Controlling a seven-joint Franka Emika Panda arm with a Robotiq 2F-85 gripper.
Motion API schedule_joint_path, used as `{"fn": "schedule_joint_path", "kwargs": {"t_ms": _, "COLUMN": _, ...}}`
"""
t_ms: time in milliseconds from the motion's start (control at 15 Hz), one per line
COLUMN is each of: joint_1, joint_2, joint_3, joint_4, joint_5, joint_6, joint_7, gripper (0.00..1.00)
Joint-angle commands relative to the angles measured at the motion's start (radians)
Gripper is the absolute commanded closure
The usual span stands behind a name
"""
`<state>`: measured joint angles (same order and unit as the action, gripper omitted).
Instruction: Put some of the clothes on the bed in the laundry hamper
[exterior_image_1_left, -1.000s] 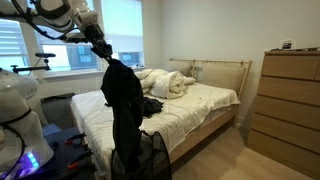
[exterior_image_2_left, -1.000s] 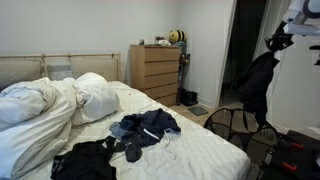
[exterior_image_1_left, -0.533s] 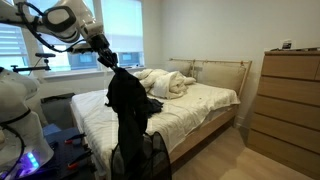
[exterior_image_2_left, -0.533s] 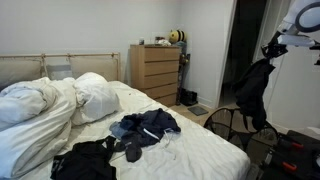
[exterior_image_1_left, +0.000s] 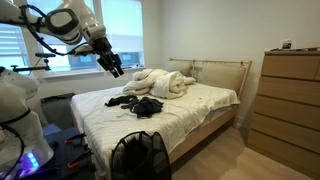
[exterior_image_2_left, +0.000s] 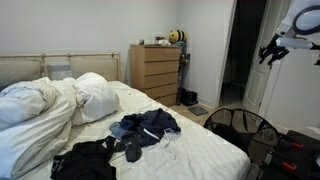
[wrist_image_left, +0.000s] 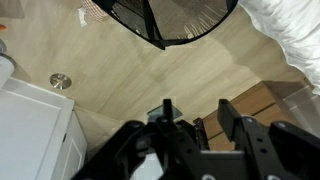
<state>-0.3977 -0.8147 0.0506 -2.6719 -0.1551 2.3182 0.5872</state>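
My gripper (exterior_image_1_left: 115, 68) hangs open and empty high above the black mesh laundry hamper (exterior_image_1_left: 139, 155) at the foot of the bed; it also shows in an exterior view (exterior_image_2_left: 268, 50) and in the wrist view (wrist_image_left: 195, 112). The hamper shows in an exterior view (exterior_image_2_left: 240, 128) and at the top of the wrist view (wrist_image_left: 170, 18). Dark clothes (exterior_image_1_left: 139, 103) lie on the white bed (exterior_image_1_left: 190, 105). An exterior view shows a blue-black pile (exterior_image_2_left: 143, 128) and a black garment (exterior_image_2_left: 84, 160) on the sheet. The garment I held is out of sight.
Rumpled white pillows and duvet (exterior_image_2_left: 50, 100) lie at the headboard. A wooden dresser (exterior_image_1_left: 290, 100) stands by the wall, seen also in an exterior view (exterior_image_2_left: 157, 72). A white machine (exterior_image_1_left: 15, 110) stands beside the bed. The floor is light wood (wrist_image_left: 120, 80).
The black garment that hung from my gripper over the hamper is gone from it; my jaws are now open and empty, and the gripper has lowered slightly.
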Motion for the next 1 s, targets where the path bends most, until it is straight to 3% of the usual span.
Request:
{"fn": "schedule_joint_path", "kwargs": {"t_ms": 0, "joint_1": 0.015, "joint_2": -0.004, "joint_3": -0.039, "joint_4": -0.003, "joint_5": 0.015, "joint_6": 0.008, "joint_7": -0.057, "gripper": 0.17}}
{"fn": "schedule_joint_path", "kwargs": {"t_ms": 133, "joint_1": 0.071, "joint_2": 0.02, "joint_3": -0.052, "joint_4": 0.009, "joint_5": 0.065, "joint_6": -0.001, "joint_7": -0.105, "gripper": 0.02}}
{"fn": "schedule_joint_path", "kwargs": {"t_ms": 200, "joint_1": 0.104, "joint_2": 0.035, "joint_3": -0.053, "joint_4": 0.014, "joint_5": 0.097, "joint_6": -0.002, "joint_7": -0.135, "gripper": 0.0}}
{"fn": "schedule_joint_path", "kwargs": {"t_ms": 667, "joint_1": 0.378, "joint_2": 0.257, "joint_3": -0.017, "joint_4": 0.079, "joint_5": 0.294, "joint_6": 0.013, "joint_7": -0.278, "gripper": 0.0}}
{"fn": "schedule_joint_path", "kwargs": {"t_ms": 933, "joint_1": 0.49, "joint_2": 0.392, "joint_3": -0.022, "joint_4": 0.147, "joint_5": 0.369, "joint_6": -0.033, "joint_7": -0.409, "gripper": 0.0}}
